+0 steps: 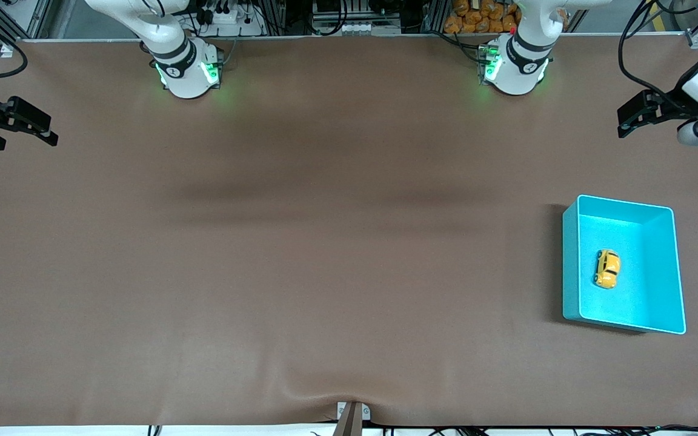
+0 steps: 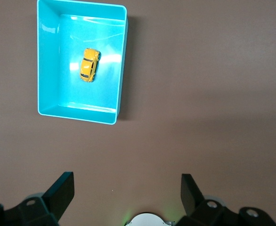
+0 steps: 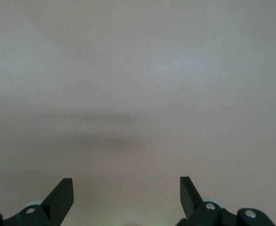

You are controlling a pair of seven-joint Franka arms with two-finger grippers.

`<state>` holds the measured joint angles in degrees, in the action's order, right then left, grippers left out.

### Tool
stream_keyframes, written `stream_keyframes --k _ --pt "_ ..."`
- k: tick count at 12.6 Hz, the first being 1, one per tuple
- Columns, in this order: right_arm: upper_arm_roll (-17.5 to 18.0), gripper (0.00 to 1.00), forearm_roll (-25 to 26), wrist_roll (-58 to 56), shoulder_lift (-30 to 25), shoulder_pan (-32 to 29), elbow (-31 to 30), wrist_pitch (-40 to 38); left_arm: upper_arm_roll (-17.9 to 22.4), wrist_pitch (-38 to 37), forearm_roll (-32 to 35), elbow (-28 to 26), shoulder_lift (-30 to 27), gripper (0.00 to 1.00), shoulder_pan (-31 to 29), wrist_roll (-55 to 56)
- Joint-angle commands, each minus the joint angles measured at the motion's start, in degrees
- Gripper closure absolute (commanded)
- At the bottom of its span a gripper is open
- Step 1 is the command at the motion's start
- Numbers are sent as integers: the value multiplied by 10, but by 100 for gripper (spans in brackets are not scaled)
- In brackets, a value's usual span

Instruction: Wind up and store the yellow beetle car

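The yellow beetle car [image 1: 607, 268] lies on the floor of the turquoise bin [image 1: 571, 260] at the left arm's end of the table. Both also show in the left wrist view, the car [image 2: 89, 64] inside the bin [image 2: 47, 70]. My left gripper [image 1: 628, 121] is open and empty, held high over the table's edge at the left arm's end; in its wrist view [image 2: 127, 195] only bare cloth lies between the fingers. My right gripper [image 1: 34, 130] is open and empty, held high at the right arm's end; its wrist view [image 3: 126, 195] shows bare cloth.
A brown cloth [image 1: 325, 242] covers the whole table. The two arm bases [image 1: 188, 69] [image 1: 515, 66] stand along the edge farthest from the front camera. A small clamp [image 1: 352, 415] sits at the edge nearest that camera.
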<state>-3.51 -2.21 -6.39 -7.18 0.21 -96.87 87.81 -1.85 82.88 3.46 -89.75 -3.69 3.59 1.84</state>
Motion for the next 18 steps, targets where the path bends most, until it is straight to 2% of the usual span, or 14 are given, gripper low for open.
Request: stream_keyframes --k 1,4,7,18 --pt "2 0 2 -7 1 8 9 -26 3 -16 -11 19 8 0 1 2" --pt "2 0 2 -25 3 9 9 -26 4 -15 -11 20 8 0 0 -3" --pt "0 0 3 -43 3 7 9 -27 6 -15 -50 20 8 0 0 3" --pt "0 0 3 -36 3 8 11 -27 5 -15 -52 20 9 0 0 4"
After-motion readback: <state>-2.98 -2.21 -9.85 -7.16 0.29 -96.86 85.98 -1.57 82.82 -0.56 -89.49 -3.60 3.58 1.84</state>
